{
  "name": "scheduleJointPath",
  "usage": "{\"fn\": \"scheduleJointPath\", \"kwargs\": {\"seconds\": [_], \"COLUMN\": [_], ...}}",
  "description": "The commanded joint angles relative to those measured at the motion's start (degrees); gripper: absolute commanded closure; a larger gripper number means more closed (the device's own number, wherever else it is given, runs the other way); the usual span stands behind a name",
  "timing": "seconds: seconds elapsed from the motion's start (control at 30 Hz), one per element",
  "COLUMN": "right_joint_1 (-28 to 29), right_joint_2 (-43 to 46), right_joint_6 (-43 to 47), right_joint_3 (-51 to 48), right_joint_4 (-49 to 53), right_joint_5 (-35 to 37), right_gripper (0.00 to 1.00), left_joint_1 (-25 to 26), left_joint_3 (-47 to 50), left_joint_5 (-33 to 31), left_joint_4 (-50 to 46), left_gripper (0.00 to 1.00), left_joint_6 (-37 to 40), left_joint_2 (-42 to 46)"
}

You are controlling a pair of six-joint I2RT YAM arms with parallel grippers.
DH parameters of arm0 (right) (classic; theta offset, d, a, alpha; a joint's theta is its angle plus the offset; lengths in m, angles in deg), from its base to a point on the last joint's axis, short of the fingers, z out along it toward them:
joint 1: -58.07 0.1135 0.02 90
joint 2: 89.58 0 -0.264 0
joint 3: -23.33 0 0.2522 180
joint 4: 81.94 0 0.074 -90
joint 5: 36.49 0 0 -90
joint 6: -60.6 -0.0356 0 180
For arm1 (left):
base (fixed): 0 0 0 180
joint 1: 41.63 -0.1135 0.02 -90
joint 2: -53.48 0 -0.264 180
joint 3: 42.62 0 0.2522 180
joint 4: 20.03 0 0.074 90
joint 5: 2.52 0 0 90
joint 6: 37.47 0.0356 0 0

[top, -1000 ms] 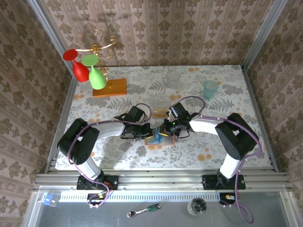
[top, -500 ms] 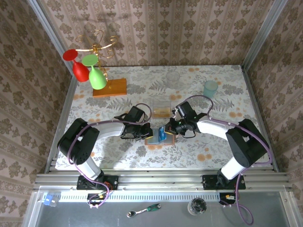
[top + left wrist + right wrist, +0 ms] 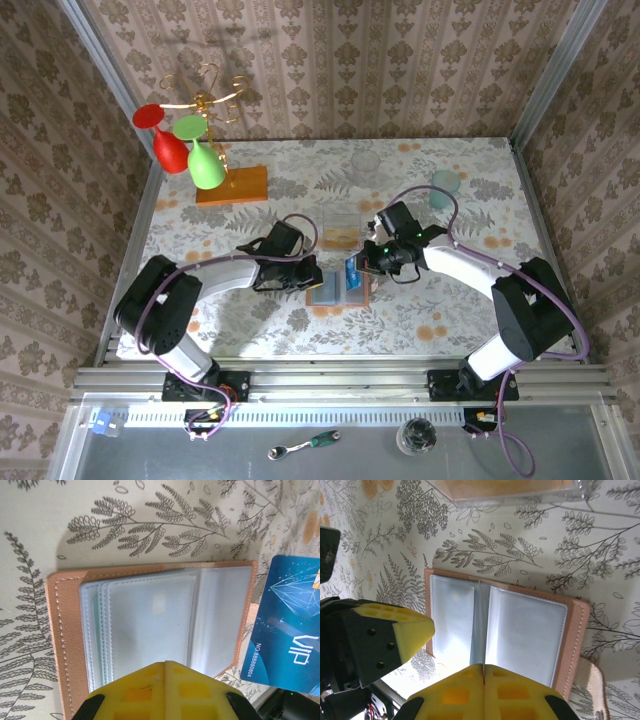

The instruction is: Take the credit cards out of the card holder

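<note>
one blue credit card (image 3: 292, 630) is out, clamped in the closed right gripper (image 3: 484, 677) beside the card holder (image 3: 145, 615). the holder lies open mid-way along the counter (image 3: 250, 310), with the closed left gripper (image 3: 165, 677) at its edge (visible sleeves (image 3: 525, 630) look empty). any hidden cards remain to pull.

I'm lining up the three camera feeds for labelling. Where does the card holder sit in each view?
Top external: the card holder lies open just below the picture's centre.
Left wrist: the card holder spans the middle, with the blue card at its right.
Right wrist: the card holder lies open across the centre.
Shared landmark: the left arm's yellow fingers at the holder's edge.
</note>
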Motion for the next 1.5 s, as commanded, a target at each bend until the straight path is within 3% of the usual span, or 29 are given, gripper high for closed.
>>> {"fn": "scheduleJointPath", "kwargs": {"seconds": [0.0, 0.23, 0.53, 0.77, 1.23, 1.47], "right_joint_1": [-0.72, -1.38, -2.25, -3.13, -3.14, -2.96], "right_joint_2": [0.86, -0.91, -5.66, -11.82, -18.29, -25.71], "right_joint_6": [3.51, 7.34, 20.0, 34.41, 69.32, 79.46], "right_joint_3": [3.03, 6.28, 14.88, 25.21, 41.14, 53.82], "right_joint_4": [4.65, 6.76, 15.18, 25.8, 35.69, 42.05], "right_joint_5": [1.51, 1.82, 4.87, 5.17, 11.22, 13.58], "right_gripper": [0.96, 0.96, 0.95, 0.94, 0.94, 0.97], "left_joint_1": [-0.57, -1.02, -2.55, -3.65, -5.8, -6.18], "left_joint_3": [0.95, 2.21, 3.37, 4.66, 6.58, 6.8], "left_joint_5": [-0.57, -0.84, -1.72, -2.29, -2.33, -2.86], "left_joint_4": [0.67, 1.49, 0.87, -0.26, -0.43, -2.62], "left_gripper": [0.98, 0.97, 0.96, 0.95, 0.95, 0.95], "left_joint_6": [-0.2, -0.3, -0.11, 0.29, 0.76, 1.66], "left_joint_2": [2.26, 3.89, 7.07, 9.56, 11.25, 12.22]}}
